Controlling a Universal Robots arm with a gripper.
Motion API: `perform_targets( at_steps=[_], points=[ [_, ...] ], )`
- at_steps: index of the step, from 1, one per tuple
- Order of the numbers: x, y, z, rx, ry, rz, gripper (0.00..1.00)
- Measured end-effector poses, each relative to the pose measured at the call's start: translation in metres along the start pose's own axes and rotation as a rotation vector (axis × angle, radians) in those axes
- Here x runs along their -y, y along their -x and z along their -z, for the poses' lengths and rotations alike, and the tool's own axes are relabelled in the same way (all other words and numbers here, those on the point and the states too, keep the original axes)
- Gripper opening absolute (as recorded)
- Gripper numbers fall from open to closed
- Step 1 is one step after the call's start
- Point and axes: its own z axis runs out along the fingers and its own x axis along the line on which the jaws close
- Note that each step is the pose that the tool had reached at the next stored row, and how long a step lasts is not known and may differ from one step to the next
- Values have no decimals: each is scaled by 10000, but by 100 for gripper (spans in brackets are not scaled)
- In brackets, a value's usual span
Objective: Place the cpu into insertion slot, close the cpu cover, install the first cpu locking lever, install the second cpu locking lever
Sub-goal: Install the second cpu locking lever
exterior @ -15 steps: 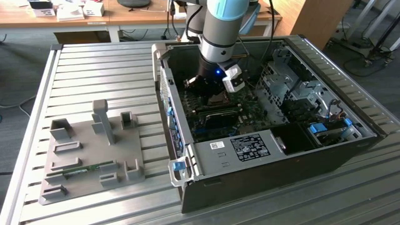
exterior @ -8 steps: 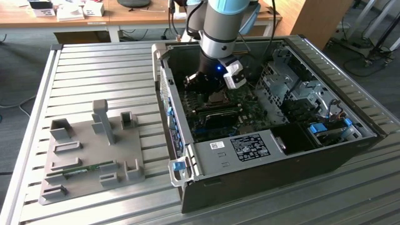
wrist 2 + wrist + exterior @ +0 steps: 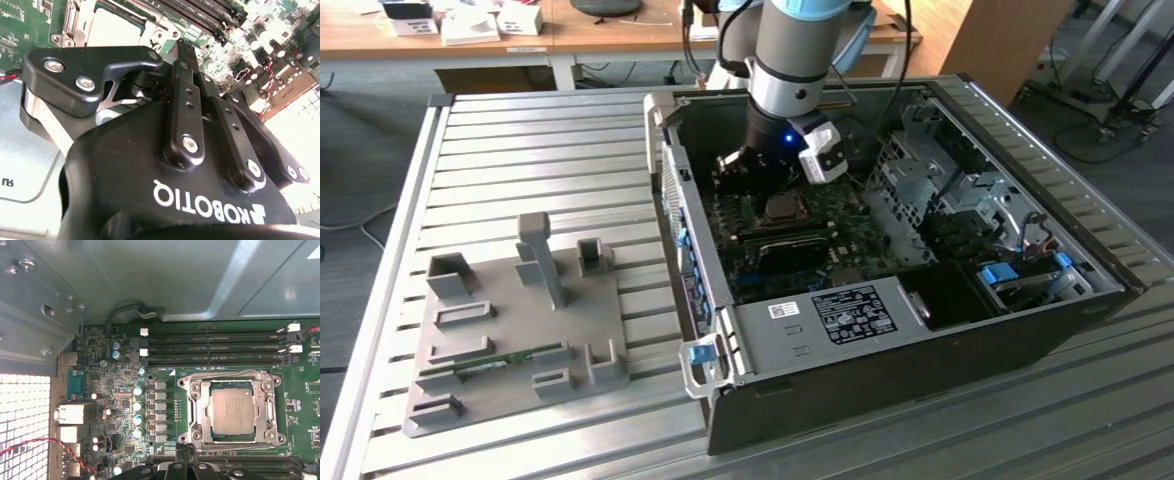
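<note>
- PC case (image 3: 907,330) on desk (image 3: 520,150), side open; green board (image 3: 125,390) inside.
- cpu (image 3: 233,411) sits flat in insertion slot (image 3: 216,431); cpu cover (image 3: 199,410) shut around it.
- Hand (image 3: 186,452) just beside slot edge, fingers (image 3: 184,80) pressed together, holding nothing.

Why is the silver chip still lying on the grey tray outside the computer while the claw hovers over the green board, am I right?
Not quite: the first wrist view shows the cpu already seated in the insertion slot on the green board. The claw does hover over the board.
</note>
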Motion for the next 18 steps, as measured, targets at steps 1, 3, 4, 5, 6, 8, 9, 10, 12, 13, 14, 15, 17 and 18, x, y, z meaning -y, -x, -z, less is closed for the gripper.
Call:
perform_targets(
  at_steps=[1,3,4,5,6,8,9,10,12,13,14,15,17,18],
  points=[
    [0,0,1,0,-1,0,11],
    [0,6,2,-2,-2,1,11],
    [-2,17,2,-2,-3,-1,11],
    [-3,31,2,-1,-2,-2,11],
    [-6,48,1,-1,-2,-3,11],
    [-12,85,1,-1,-1,-2,11],
    [-16,106,0,-1,-1,-3,11],
    [-19,130,0,-1,-2,-5,11],
    [-26,191,-1,1,-1,-14,11],
    [-30,223,-1,1,0,-17,11],
    [-35,253,-1,1,-1,-21,11],
    [-39,282,-2,1,-2,-24,11],
    [-49,336,-3,2,-1,-27,11],
    [-53,358,-3,1,-1,-27,11]
  ],
)
